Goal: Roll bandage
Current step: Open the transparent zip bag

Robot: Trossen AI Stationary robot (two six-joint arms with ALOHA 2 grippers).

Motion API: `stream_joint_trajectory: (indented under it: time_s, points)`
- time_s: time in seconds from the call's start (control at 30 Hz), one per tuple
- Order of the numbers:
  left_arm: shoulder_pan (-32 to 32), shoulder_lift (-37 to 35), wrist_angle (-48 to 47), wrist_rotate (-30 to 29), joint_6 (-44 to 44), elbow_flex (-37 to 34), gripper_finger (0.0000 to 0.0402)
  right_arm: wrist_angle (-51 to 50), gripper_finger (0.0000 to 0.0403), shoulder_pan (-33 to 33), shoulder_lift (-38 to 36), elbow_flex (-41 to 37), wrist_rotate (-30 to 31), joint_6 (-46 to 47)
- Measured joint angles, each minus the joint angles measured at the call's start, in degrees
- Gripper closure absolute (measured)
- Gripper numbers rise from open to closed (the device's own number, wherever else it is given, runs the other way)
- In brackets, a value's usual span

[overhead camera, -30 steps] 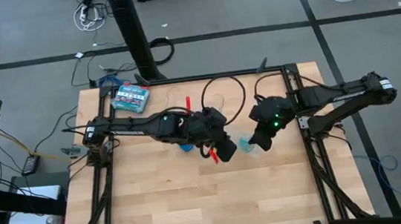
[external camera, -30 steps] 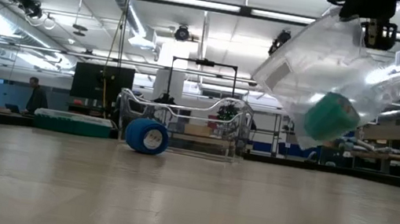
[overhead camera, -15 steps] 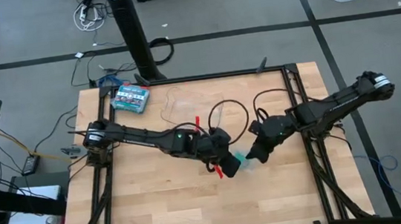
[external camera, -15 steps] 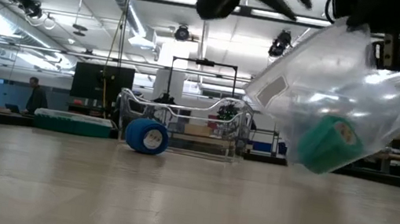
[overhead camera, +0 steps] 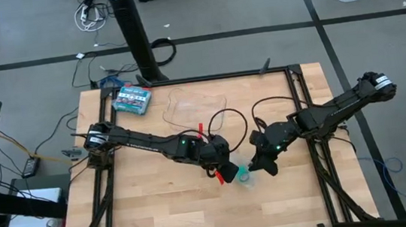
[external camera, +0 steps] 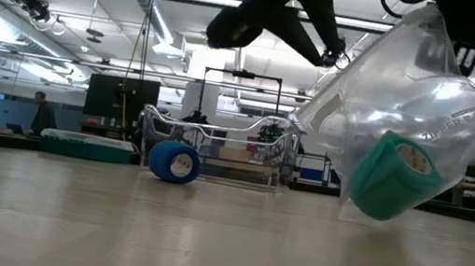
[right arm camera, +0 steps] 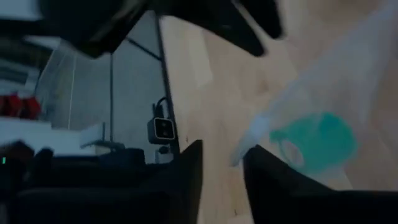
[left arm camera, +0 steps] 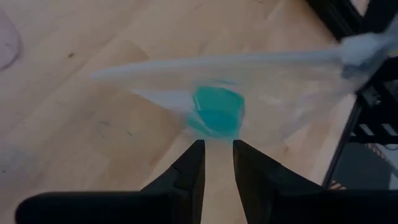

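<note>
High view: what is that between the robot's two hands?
The high view shows a clear bag holding a teal roll, between the left hand and right hand.

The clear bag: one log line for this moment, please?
clear bag: lifted, green roll inside | blue roll: on table | left pincer: at bag

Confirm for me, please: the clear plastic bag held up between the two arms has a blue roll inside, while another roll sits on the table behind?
Not quite: the roll inside the clear plastic bag is teal-green, as the low view shows. The blue one is the bandage, which sits on the table behind.
</note>
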Motion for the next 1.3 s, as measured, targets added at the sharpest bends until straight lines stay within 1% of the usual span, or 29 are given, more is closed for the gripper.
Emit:
stream_joint_trajectory:
  time_s: [0.1,0.17,0.27,0.33,0.53,0.6,0.67,0.73,0.9,1.03,1.1,1.2,1.3]
  points:
    - [0.00,0.00,2.87,-0.04,-0.03,-1.43,0.0312,1.20,0.0255,0.00,1.66,0.02,-1.73,-4.09]
    - [-0.01,0.00,2.92,1.01,-0.03,-1.90,0.0312,1.08,0.0235,-0.05,3.02,0.02,-3.39,-6.37]
    - [-0.15,0.00,3.01,0.91,-0.03,-2.42,0.0312,2.26,0.0215,-0.13,5.23,0.02,-4.91,-9.97]
    - [-0.15,0.00,2.72,0.10,0.15,-2.49,0.0312,3.99,0.0210,-0.15,6.63,0.02,-5.76,-12.46]
    - [0.04,-0.02,4.00,-0.98,2.38,-2.49,0.0312,8.86,0.0215,-0.54,9.23,0.07,-6.05,-16.44]
    - [0.07,0.00,5.31,-2.15,3.62,-2.49,0.0312,9.66,0.0217,-1.19,10.12,0.22,-6.44,-17.26]
    - [0.18,-0.02,5.88,-3.55,4.61,-2.49,0.0312,10.10,0.0218,-1.57,10.96,1.10,-7.25,-18.17]
    - [0.55,-0.02,5.86,-3.67,4.86,-2.49,0.0312,10.18,0.0218,-1.64,11.05,1.99,-8.13,-18.82]
    - [1.33,-0.02,7.68,-3.89,7.54,-2.49,0.0312,9.55,0.0219,-1.65,11.88,3.88,-8.08,-20.09]
    - [1.85,-0.02,8.81,-4.08,9.22,-2.49,0.0312,9.04,0.0223,-1.90,12.96,3.85,-8.09,-20.19]
    - [1.95,-0.02,8.65,-3.64,9.24,-2.49,0.0312,9.24,0.0226,-1.92,12.58,3.87,-8.13,-19.78]
    - [1.99,-0.48,7.25,-1.95,9.22,-2.49,0.0312,6.42,0.0231,-1.95,10.40,3.87,-7.98,-18.16]
    - [1.95,-1.31,5.11,0.09,8.96,-2.47,0.0312,1.69,0.0236,-1.90,7.41,3.87,-5.84,-19.23]
